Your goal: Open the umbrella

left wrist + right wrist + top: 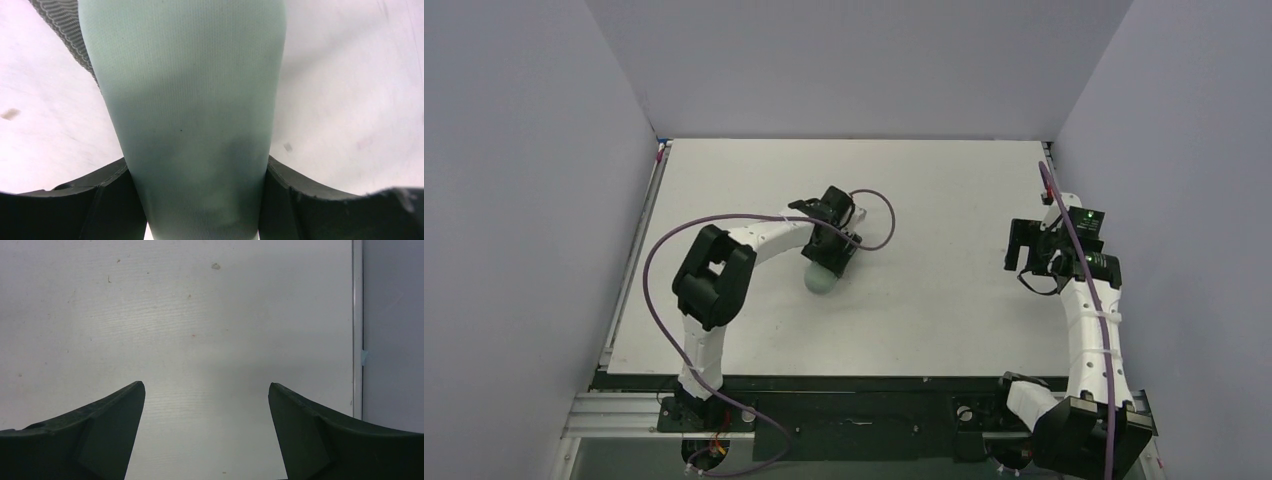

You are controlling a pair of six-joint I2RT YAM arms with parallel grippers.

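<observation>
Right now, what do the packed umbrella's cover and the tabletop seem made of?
Umbrella cover: pale-green matte fabric, likely woven; fine ribbed weave shows. Tabletop: white matte board, perhaps painted or laminated; faint streaks and specks show.

The left gripper (829, 252) hides most of the umbrella (822, 280); only one end shows.
</observation>
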